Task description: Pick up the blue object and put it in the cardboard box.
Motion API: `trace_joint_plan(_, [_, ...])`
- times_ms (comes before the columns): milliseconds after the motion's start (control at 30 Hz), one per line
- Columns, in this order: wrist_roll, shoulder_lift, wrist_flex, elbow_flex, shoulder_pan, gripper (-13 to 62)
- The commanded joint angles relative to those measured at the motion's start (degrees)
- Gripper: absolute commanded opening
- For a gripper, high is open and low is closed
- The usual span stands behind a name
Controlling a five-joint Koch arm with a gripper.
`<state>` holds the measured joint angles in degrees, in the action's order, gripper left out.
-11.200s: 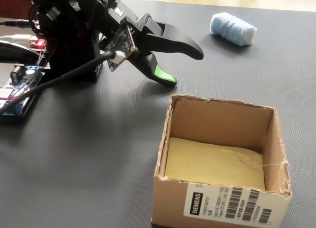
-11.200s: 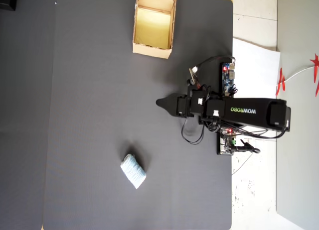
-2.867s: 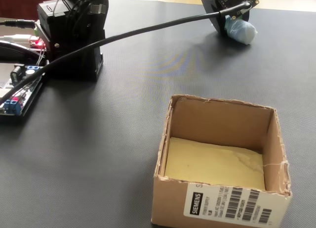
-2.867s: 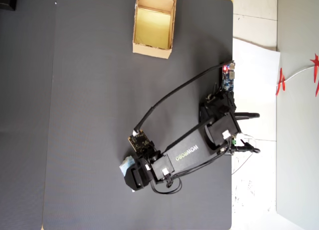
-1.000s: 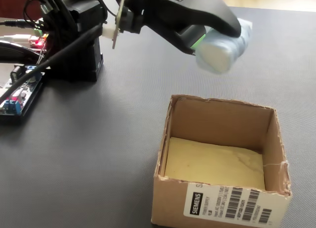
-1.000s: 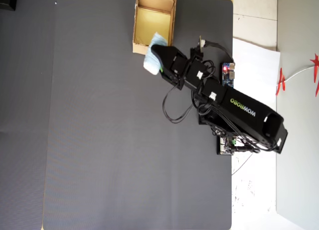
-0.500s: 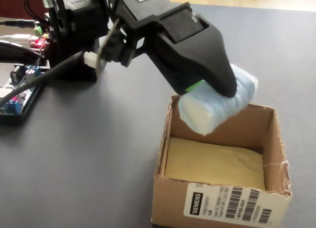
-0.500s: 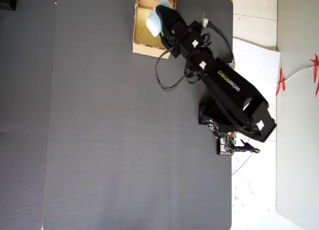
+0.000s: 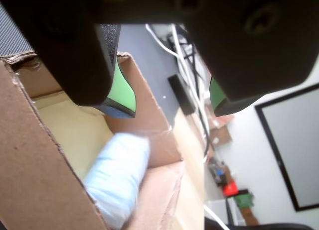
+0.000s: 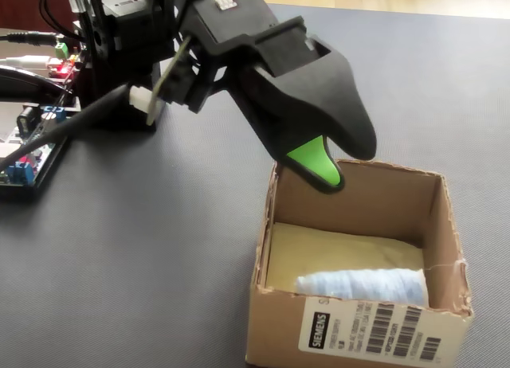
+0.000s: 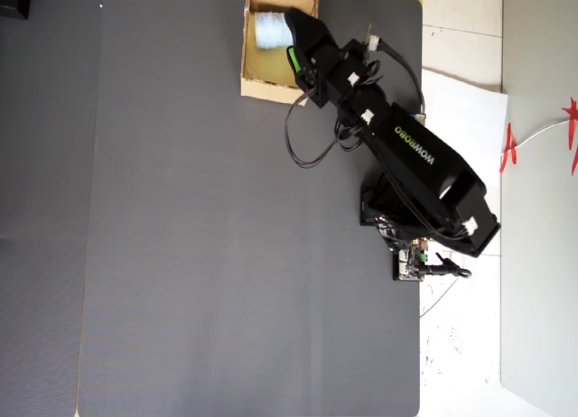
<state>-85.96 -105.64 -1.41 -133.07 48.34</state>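
Task looks essentially done: blue object [image 10: 362, 286] lies inside the cardboard box [image 10: 360, 333], lower right of the fixed view, against the front wall. Above the box's far-left rim, the gripper [image 10: 339, 165] hangs spread wide, empty. Arm slants down from upper left; only retreat left.

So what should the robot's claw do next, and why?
Probably lift up and pull back from the cardboard box. The blue object already lies inside on the yellow floor, and the claw hangs open above it holding nothing, so the job looks done.
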Motion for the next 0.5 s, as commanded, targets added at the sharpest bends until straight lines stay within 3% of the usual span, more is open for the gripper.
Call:
trace_joint_plan(0, [-6.50,-2.99,-5.45,2.02,-1.58,32.4])
trace_joint_plan(467, [-10.81,-15.21,-14.24,-10.63,-18.90,33.8])
